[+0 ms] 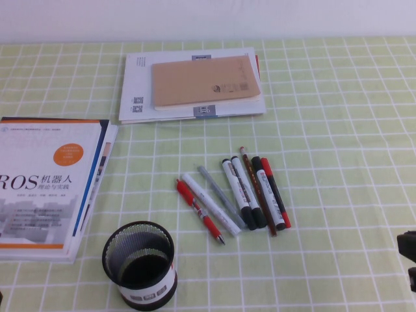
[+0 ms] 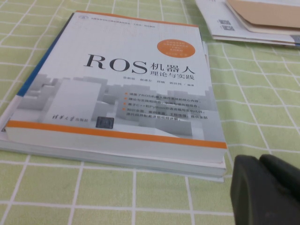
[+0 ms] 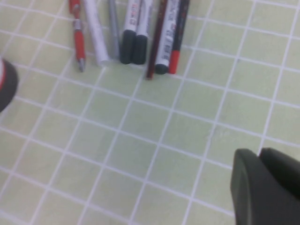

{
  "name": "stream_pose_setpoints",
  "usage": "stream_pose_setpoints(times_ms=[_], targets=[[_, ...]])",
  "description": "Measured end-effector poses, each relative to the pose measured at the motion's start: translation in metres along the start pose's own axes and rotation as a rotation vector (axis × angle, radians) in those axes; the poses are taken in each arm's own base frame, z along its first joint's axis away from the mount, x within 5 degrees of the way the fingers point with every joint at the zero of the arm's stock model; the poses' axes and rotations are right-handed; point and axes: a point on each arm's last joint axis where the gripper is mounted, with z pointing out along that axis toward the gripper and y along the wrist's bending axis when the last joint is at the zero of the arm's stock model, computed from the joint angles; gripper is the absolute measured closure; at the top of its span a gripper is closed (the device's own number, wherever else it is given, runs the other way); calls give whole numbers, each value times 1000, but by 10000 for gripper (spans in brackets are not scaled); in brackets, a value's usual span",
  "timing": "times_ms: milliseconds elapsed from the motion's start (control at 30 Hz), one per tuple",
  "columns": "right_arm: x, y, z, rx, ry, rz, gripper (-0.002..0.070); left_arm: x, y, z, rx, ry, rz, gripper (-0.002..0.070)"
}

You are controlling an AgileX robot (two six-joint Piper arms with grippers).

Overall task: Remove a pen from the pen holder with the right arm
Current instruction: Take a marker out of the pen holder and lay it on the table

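The black mesh pen holder (image 1: 140, 265) stands near the table's front edge, left of centre, and I see no pen inside it. Several pens lie side by side on the cloth beyond it: a red pen (image 1: 200, 211), a white pen (image 1: 210, 203), a grey pen (image 1: 221, 197), three white markers with black caps (image 1: 243, 192), a brown pencil (image 1: 258, 192) and a red-and-black marker (image 1: 275, 194). My right gripper (image 1: 408, 257) sits low at the table's right edge, shut and empty, well away from the pens (image 3: 136, 33). My left gripper (image 2: 259, 159) is shut beside the ROS book.
A thick ROS textbook (image 1: 45, 185) lies at the left on top of another book. A stack of white papers with a brown notebook (image 1: 201, 81) lies at the back centre. A green checked cloth (image 1: 338, 130) covers the table.
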Motion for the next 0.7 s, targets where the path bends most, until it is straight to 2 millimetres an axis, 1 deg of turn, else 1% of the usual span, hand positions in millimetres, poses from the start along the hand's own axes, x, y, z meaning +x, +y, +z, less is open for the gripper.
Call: stream_pose_setpoints(times_ms=[67,100,133,267,333,500,700], targets=[[9,-4,10,13,-32,-1,688,0,0,0,0,0,0,683],[17,-7,17,18,-47,1,688,0,0,0,0,0,0,683],[20,-8,20,23,-91,2,688,0,0,0,0,0,0,683],[44,-19,30,57,-253,-8,688,0,0,0,0,0,0,683],[58,-28,30,94,-332,9,688,0,0,0,0,0,0,683],[100,-48,25,219,-502,72,688,0,0,0,0,0,0,683],[111,-52,10,292,-610,110,688,0,0,0,0,0,0,683]])
